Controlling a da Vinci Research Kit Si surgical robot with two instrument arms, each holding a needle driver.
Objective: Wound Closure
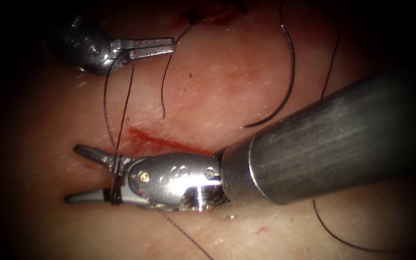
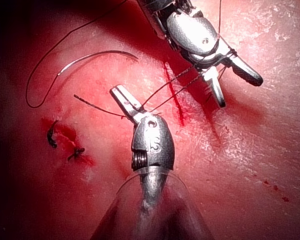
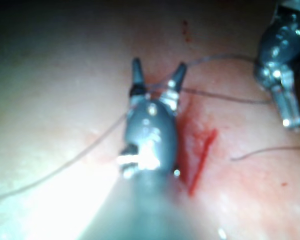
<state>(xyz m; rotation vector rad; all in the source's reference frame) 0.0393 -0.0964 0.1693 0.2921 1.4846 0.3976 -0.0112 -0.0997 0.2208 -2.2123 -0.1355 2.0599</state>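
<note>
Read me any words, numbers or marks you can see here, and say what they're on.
Marks on the right end effector: too blurred to read.
Marks on the left end effector: also unreadable.
No other text.
Left holds the thread; right is open, thread across it, holding nothing; needle lies free on the tissue, right of the cut.

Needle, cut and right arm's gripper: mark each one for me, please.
needle [image 1: 291,72]: endoscope view, mid-curve, lying on the tissue.
cut [image 1: 167,142]: endoscope view, on its red line.
right arm's gripper [image 1: 77,174]: endoscope view, midway between its open tips.
</note>
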